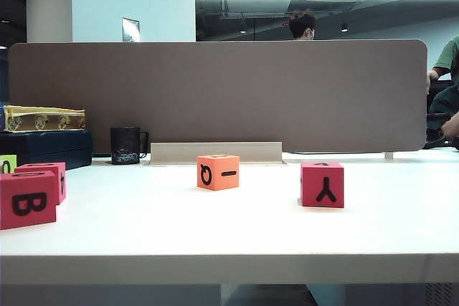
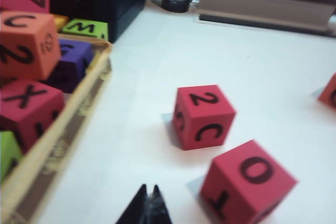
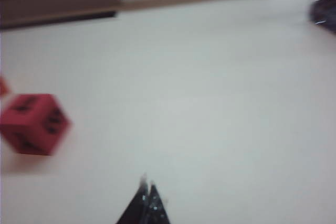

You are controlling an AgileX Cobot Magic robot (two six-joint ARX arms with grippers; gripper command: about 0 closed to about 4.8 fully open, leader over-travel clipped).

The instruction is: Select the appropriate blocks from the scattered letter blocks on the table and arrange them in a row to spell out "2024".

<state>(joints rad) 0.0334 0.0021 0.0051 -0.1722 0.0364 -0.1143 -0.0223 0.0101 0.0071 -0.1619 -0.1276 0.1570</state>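
- Blocks lie scattered on the table (image 1: 237, 238), none yet lined up: an orange block (image 1: 218, 172) sits mid-table, a pinkish-red block marked Y (image 1: 322, 185) well apart to its right, and two more pinkish-red blocks at the left edge, the nearer block marked B (image 1: 27, 199).
- Left wrist view shows a red cube with 2 on top (image 2: 203, 116) and, just beside it, a red cube with 0 on top (image 2: 247, 183), both loose on the tabletop.
- Spare cubes fill a yellow-rimmed tray (image 2: 63, 129) at the table's side.
- Left gripper (image 2: 147, 203) hovers near those two cubes, fingers pressed together, holding nothing.
- Right gripper (image 3: 148, 200) hangs over bare table, likewise closed and empty, a blurred red cube (image 3: 34, 124) off to one side.
- Judged from this: spelling "2024" has not begun; all four placements remain.
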